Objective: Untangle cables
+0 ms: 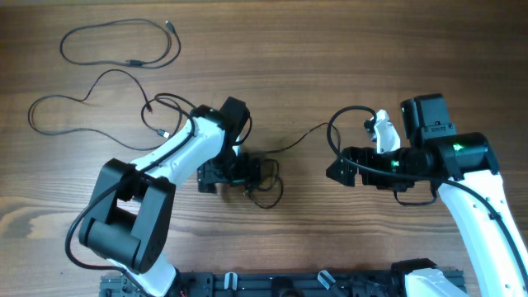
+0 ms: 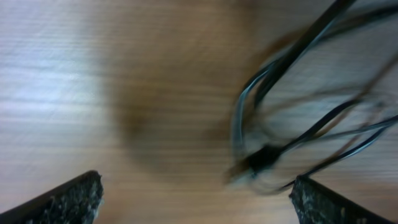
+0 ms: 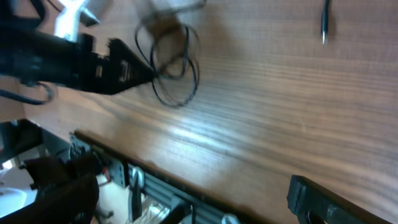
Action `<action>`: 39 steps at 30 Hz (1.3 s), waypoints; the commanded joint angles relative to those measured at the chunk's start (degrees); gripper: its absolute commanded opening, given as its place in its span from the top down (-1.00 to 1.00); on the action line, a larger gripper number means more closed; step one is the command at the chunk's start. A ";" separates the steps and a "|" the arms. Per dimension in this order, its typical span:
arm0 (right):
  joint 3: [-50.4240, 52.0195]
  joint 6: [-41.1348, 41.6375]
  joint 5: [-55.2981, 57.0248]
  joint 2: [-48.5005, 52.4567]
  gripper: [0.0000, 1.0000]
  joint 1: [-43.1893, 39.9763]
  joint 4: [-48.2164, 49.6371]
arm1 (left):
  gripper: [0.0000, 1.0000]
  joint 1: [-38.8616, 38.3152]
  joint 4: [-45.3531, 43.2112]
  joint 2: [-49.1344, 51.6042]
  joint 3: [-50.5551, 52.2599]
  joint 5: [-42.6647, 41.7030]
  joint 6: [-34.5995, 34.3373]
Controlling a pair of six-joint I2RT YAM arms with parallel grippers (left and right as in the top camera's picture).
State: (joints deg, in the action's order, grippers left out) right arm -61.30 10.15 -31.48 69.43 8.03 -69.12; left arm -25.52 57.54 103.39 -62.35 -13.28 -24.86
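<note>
Three thin black cables lie on the wooden table. One is a separate loop at the far left (image 1: 124,45). A second (image 1: 91,103) winds toward the left arm. The third (image 1: 305,136) runs from a small tangle of loops (image 1: 266,188) to a plug end by the right arm. My left gripper (image 1: 257,175) is open right at the tangle. In the left wrist view the blurred tangle (image 2: 267,155) lies just ahead of the open, empty jaws (image 2: 199,202). My right gripper (image 1: 334,172) is open and empty, pointing left at the tangle (image 3: 175,68) from a distance; its jaws (image 3: 186,202) hold nothing.
The table's front edge and the metal rail (image 3: 161,186) lie low in the right wrist view. A silver-tipped plug (image 3: 324,25) lies on bare wood. The arms' own thicker wiring (image 1: 417,194) hangs by the right arm. The left gripper (image 3: 93,59) shows in the right wrist view.
</note>
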 commanded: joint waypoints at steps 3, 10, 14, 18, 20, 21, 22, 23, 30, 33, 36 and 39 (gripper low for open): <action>-0.92 1.36 -0.11 0.00 -1.00 -0.17 1.09 | -1.00 0.24 -13.70 -1.27 1.22 -3.98 -0.94; -0.90 1.46 -0.11 0.00 -1.00 -0.17 1.55 | -0.26 -0.68 -13.88 -1.27 1.25 2.97 -1.31; -0.90 1.86 -0.11 0.00 -0.99 -0.17 1.40 | 0.32 -3.17 -14.69 -1.27 1.29 4.35 -1.99; -0.90 1.84 -0.09 0.00 -1.00 -0.17 1.27 | 0.92 -3.23 -13.68 -1.46 1.07 4.39 -4.09; -0.90 1.88 -0.09 0.00 -0.99 -0.17 1.88 | 0.92 -2.97 -10.69 -3.08 -1.51 -0.57 -3.91; -0.90 1.88 -0.09 0.00 -0.99 -0.17 2.05 | 0.92 -2.91 -9.27 -4.35 -3.32 -3.02 -3.89; -0.90 1.88 -0.09 0.00 -1.00 -0.17 2.12 | 0.92 -2.86 -8.04 -5.92 -5.38 -5.35 -3.89; -0.90 1.88 -0.09 0.00 -0.99 -0.17 2.10 | 0.92 -2.86 -7.52 -8.24 -7.91 -8.17 -3.89; -0.90 2.03 -1.29 0.00 -1.00 -0.17 2.01 | 0.92 -2.86 -14.99 -23.26 -14.19 -22.56 -4.44; -0.90 2.49 -4.44 0.00 -0.99 -0.17 2.69 | 0.92 -2.86 -16.39 -25.51 -14.19 -23.69 -5.79; -0.90 2.51 -10.10 0.00 -0.99 -0.17 5.46 | 0.92 -3.04 -15.76 -25.03 -14.16 -23.54 -5.38; -0.90 5.60 -12.13 0.00 -0.99 -0.17 9.07 | 0.92 -3.43 -14.73 -24.96 -14.16 -23.80 -2.58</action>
State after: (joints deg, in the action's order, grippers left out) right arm -61.32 12.75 -39.64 69.43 8.03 -62.06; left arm -28.77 42.35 78.70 -76.01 -35.53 -29.76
